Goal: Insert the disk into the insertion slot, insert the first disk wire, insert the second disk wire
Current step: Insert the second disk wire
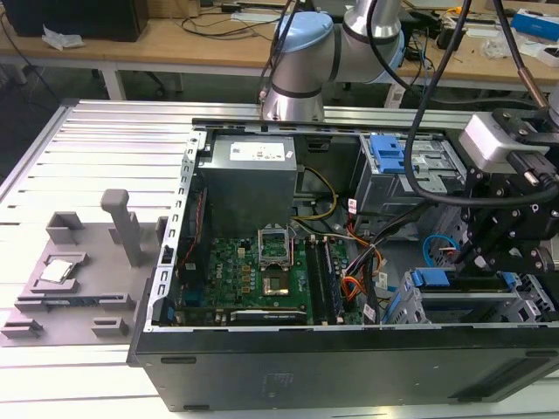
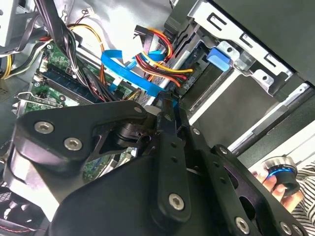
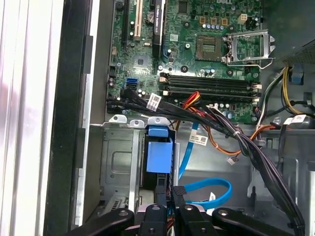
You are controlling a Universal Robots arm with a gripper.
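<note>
End effector [image 3: 167, 195] fingers narrow, pinching second disk wire [image 3: 209, 189] plug beside insertion slot [image 3: 118, 162]. Cable soft, springy; hold plug.

No print here can be read except "DELL" on the green motherboard. The white label [image 1: 258, 151] on top of the grey power supply [image 1: 249, 188], at the back of the open computer case [image 1: 349, 367], carries dark print too fine to make out, and the small white tags [image 3: 154, 102] on the black cable bundle [image 3: 216, 123] lying over the motherboard [image 3: 197, 49] in the first wrist view are the same. The pale mark [image 1: 279, 381] on the case's near wall is only a smudge.
</note>
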